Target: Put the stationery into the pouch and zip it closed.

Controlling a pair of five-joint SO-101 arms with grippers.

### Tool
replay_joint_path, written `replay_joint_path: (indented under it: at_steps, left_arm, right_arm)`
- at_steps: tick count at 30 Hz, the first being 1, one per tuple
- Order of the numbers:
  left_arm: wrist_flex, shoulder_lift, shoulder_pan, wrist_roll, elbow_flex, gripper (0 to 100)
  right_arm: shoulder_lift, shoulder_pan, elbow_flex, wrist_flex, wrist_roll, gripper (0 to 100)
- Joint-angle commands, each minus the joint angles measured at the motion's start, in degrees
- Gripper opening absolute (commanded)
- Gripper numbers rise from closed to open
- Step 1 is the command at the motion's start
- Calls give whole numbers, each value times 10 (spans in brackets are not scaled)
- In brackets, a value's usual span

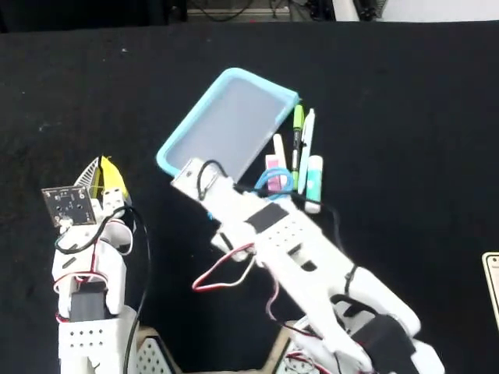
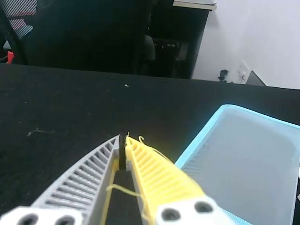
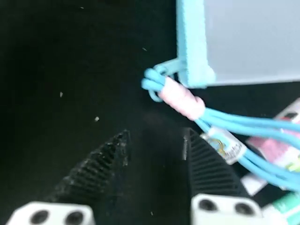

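The pouch (image 1: 226,125) is light blue with a translucent grey face and lies flat at mid-table. Beside its right edge lie a green pen (image 1: 298,128), a white pen (image 1: 309,144), a pink eraser (image 1: 273,165) and a white-and-teal glue stick (image 1: 314,183). A blue cord (image 3: 243,124) with a pink bead (image 3: 180,99) hangs from the pouch corner (image 3: 192,70). My right gripper (image 3: 157,140) is open just short of that cord, nothing between its black fingers. My left gripper (image 2: 123,140) is shut and empty, left of the pouch (image 2: 248,154).
The right arm (image 1: 273,230) stretches from the front right over the table and covers the pouch's near corner. A pale card (image 1: 492,276) pokes in at the right edge. Bare black tabletop lies to the left and far side.
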Motion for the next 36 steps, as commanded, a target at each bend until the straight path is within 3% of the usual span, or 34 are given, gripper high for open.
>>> replay_joint_path:
  at_steps: [1, 8, 15, 19, 23, 27, 31, 36]
  left_arm:
    - [-3, -4, -3, -3, 13, 30]
    - [-3, -4, -3, -3, 13, 30]
    - [-3, -4, -2, -3, 13, 30]
    - [-2, -4, -2, -3, 13, 30]
    - [-1, -4, -2, -3, 13, 30]
    - [-3, -4, -2, -3, 13, 30]
    - [-3, -4, -3, -3, 13, 30]
    - [-3, -4, -3, -3, 13, 30]
  right_arm:
    - [41, -13, -16, -52, 5, 190]
    - [160, 13, -97, -78, 5, 191]
    - [181, 22, -118, -77, 6, 184]
    - [176, 25, -120, -76, 7, 10]
    - [105, 24, -122, 1, 4, 8]
    - [0, 22, -109, 69, 2, 11]
    - [-42, 24, -64, 34, 1, 17]
    - [-3, 25, -46, -14, 8, 191]
